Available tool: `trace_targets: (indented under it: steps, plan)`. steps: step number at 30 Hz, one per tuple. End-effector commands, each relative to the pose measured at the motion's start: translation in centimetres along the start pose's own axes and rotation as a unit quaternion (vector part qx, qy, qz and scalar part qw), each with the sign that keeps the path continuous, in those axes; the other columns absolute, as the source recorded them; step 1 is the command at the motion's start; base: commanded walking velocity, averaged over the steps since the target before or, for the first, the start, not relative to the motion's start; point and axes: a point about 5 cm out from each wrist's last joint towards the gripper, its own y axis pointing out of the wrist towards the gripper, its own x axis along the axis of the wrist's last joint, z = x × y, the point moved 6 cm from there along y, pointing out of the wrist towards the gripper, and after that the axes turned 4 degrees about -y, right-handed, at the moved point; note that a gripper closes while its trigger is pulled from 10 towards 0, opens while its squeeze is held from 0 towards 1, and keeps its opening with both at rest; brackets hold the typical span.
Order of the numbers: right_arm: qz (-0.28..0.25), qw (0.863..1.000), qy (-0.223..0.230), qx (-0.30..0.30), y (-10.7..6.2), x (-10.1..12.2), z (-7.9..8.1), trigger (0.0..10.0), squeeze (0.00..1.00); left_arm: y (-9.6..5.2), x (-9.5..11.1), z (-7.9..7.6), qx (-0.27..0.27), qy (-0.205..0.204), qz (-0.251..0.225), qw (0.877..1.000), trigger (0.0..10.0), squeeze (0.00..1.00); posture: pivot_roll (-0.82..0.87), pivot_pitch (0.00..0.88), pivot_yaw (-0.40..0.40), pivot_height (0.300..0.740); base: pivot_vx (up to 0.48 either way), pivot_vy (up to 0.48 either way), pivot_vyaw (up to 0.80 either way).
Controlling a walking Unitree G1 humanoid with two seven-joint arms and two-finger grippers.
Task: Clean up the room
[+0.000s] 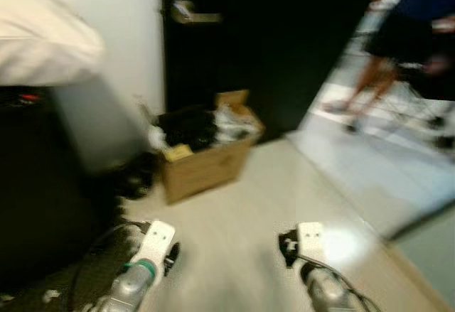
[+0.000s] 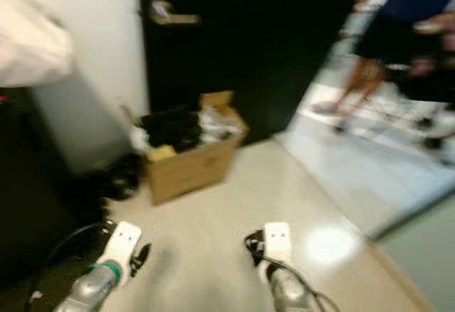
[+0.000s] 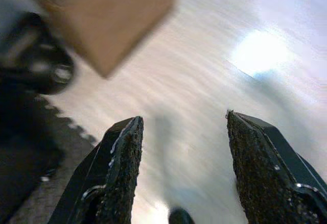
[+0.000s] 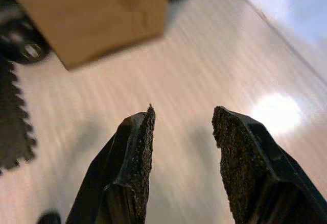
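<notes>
Walking comes first: we head for the box (image 1: 206,157) of clutter by the door (image 1: 270,42), left gripper (image 3: 184,175) and right gripper (image 4: 183,155) both wide and empty

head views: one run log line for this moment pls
phase: walking, blurred | left gripper: open, empty | right gripper: open, empty | ahead: cardboard box, full

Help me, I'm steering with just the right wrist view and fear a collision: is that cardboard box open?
Observer: Yes, the cardboard box is open on top and stuffed with dark and pale items, too blurred to name.
Operator: Anyone nearby?
Observer: A person stands past the dark door, ahead to the right.
Operator: And the left hand?
Observer: The left hand is open and empty above the floor.
</notes>
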Motion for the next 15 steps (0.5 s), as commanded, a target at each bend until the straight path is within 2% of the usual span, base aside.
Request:
trace_targets:
  steps: [1, 5, 8, 12, 15]
  plan:
    - [0.044, 0.999, -0.005, 0.01, -0.7, -2.5, 0.6, 10.0, 0.0, -0.4, -2.3, 0.3, 0.006, -0.008, 0.041, 0.999, 10.0, 0.0, 0.05, 0.0, -0.025, 0.74, 0.0, 0.0, -0.78]
    - [0.064, 0.997, -0.003, 0.029, -1.1, -3.7, 1.7, 10.0, 0.0, -0.8, -3.9, 0.5, 0.008, -0.012, 0.07, 0.997, 10.0, 0.0, 0.05, 0.0, -0.026, 0.74, 0.0, 0.0, -0.78]
    - [0.082, 0.994, -0.004, 0.073, -1.5, -4.7, 4.0, 10.0, 0.0, -1.3, -5.6, 0.6, 0.005, -0.021, 0.101, 0.995, 10.0, 0.0, 0.05, 0.0, -0.024, 0.74, 0.0, 0.0, -0.78]
    - [0.085, 0.992, -0.009, 0.088, -1.5, -4.8, 4.8, 10.0, 0.0, -1.5, -6.4, 0.7, 0.009, -0.031, 0.114, 0.993, 10.0, 0.0, 0.06, 0.0, -0.024, 0.74, 0.0, 0.0, -0.78]
    - [0.085, 0.993, -0.012, 0.087, -1.2, -4.5, 4.7, 10.0, 0.0, -1.6, -6.8, 0.9, 0.016, -0.039, 0.122, 0.992, 10.0, 0.0, 0.06, 0.0, -0.02, 0.74, 0.0, 0.0, -0.77]
